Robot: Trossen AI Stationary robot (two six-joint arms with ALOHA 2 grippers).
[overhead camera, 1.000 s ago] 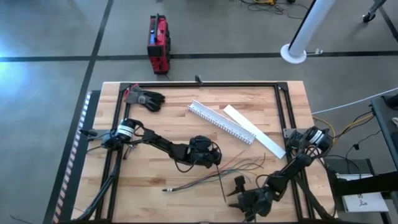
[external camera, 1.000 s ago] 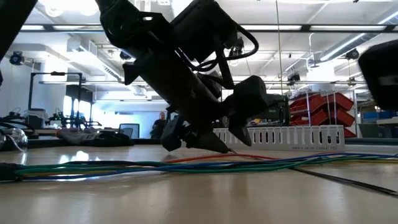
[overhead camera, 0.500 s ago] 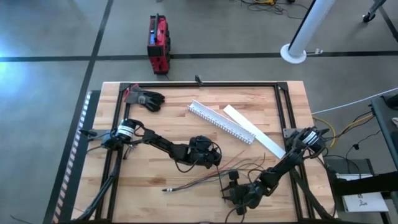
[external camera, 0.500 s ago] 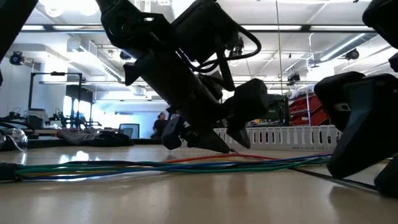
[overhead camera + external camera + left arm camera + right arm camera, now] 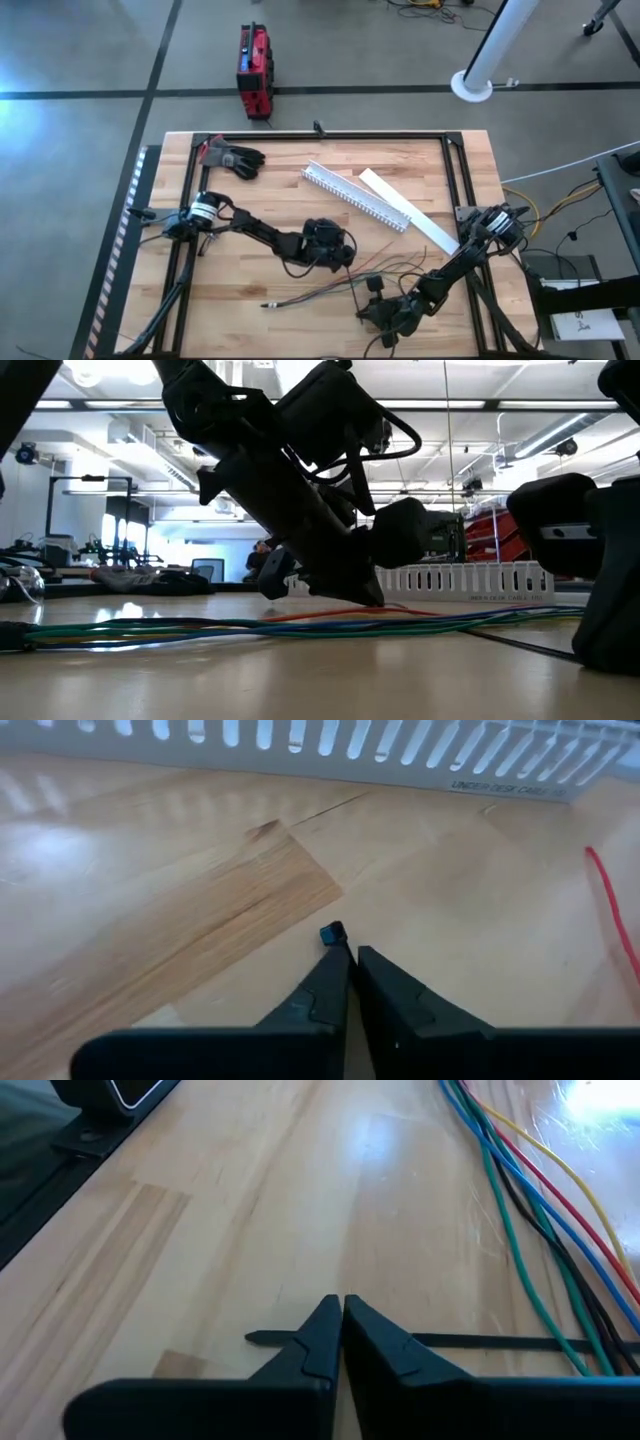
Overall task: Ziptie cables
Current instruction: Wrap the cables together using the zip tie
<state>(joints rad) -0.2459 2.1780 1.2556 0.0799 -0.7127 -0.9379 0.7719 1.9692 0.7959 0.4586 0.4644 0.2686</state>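
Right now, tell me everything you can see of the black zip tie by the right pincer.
The zip tie is a thin, flat black strap, plastic by its look, lying flat on the wooden table. It runs crosswise in front of the right pincer, whose closed fingertips sit on or just over it; whether they grip it is unclear. Its far end reaches the cables and seems to pass under them. No closed loop shows.
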